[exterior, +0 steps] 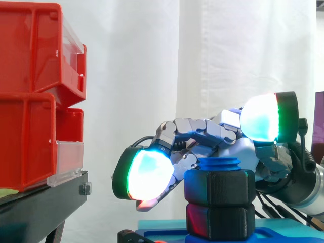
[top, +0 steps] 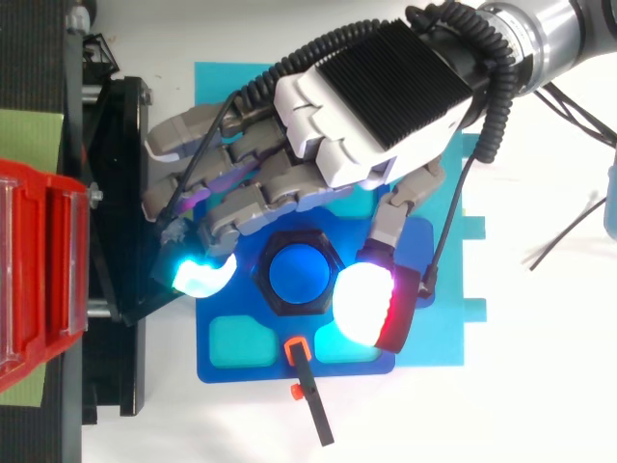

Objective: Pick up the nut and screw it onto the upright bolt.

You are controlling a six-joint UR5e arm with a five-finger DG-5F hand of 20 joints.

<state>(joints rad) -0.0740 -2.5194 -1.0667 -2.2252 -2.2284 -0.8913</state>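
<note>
We are logging: black nut [exterior: 219, 187], sitting on the upright blue bolt [top: 299, 273], on the blue base [top: 222, 367]. Hand [top: 376, 92] is hovering above, fingers spread left and right, gripping nothing.

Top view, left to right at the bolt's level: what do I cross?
red bin → black stand → cyan fingertip of the hand → nut ringing the blue bolt → white-glowing pad → cyan base plate

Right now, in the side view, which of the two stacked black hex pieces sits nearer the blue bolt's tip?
The upper hex piece, directly under the blue bolt tip; the lower hex piece sits beneath it, on the blue base.
</note>
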